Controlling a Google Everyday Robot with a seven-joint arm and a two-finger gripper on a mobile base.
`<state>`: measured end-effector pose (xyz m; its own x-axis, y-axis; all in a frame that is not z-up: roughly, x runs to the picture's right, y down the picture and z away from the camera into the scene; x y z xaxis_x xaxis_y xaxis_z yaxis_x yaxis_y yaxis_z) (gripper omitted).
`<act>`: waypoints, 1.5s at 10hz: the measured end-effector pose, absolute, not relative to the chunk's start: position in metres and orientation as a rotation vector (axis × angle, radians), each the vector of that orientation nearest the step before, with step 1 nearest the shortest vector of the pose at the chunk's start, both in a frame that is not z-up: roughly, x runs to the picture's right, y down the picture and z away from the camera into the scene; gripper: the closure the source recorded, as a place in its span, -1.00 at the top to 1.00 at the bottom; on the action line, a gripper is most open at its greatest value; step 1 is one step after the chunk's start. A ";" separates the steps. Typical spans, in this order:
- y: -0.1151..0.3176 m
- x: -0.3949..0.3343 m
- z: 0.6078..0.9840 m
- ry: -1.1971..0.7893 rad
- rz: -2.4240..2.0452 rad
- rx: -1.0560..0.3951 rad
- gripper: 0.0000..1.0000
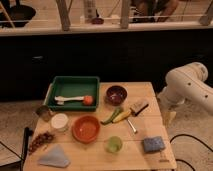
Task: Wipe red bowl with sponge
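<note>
Hanging just off the 3 o'clock edge of the surface (142, 91), the gripper (168, 116) is pointing downward; whether its jaws are wide or narrow I cannot tell. The sponge (153, 144) is lying flat toward 6 o'clock from it, in the surface's 5 o'clock corner, with nothing touching it. Being nearly square, it is showing hardly any long axis; its slightly wider span is running 9 to 3 o'clock, rough top facing up. The red bowl (86, 128) is sitting well apart toward 9 o'clock, beyond the green cup (114, 145). By my judgement nothing is done yet: grasping, carrying and wiping are all remaining.
</note>
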<state>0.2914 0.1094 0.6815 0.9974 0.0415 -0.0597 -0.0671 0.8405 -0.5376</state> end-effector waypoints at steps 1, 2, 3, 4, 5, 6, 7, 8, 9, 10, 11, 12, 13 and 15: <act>0.109 0.291 0.682 0.046 0.057 -0.570 0.60; 0.109 0.291 0.682 0.046 0.057 -0.570 0.60; 0.109 0.291 0.682 0.046 0.057 -0.570 0.60; 0.109 0.291 0.682 0.046 0.057 -0.570 0.60; 0.109 0.291 0.682 0.046 0.057 -0.570 0.60; 0.109 0.291 0.682 0.046 0.057 -0.570 0.60; 0.109 0.291 0.682 0.046 0.057 -0.570 0.60; 0.110 0.291 0.682 0.046 0.057 -0.570 0.60; 0.113 0.291 0.681 0.050 0.044 -0.572 0.60; 0.122 0.290 0.680 0.053 0.010 -0.576 0.60; 0.132 0.289 0.678 0.056 -0.022 -0.580 0.60; 0.137 0.291 0.678 0.061 -0.038 -0.583 0.60; 0.137 0.288 0.679 0.063 -0.053 -0.583 0.60; 0.147 0.289 0.679 0.065 -0.072 -0.589 0.60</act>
<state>0.2888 0.1470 0.6787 0.9954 -0.0868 -0.0409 0.0495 0.8292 -0.5568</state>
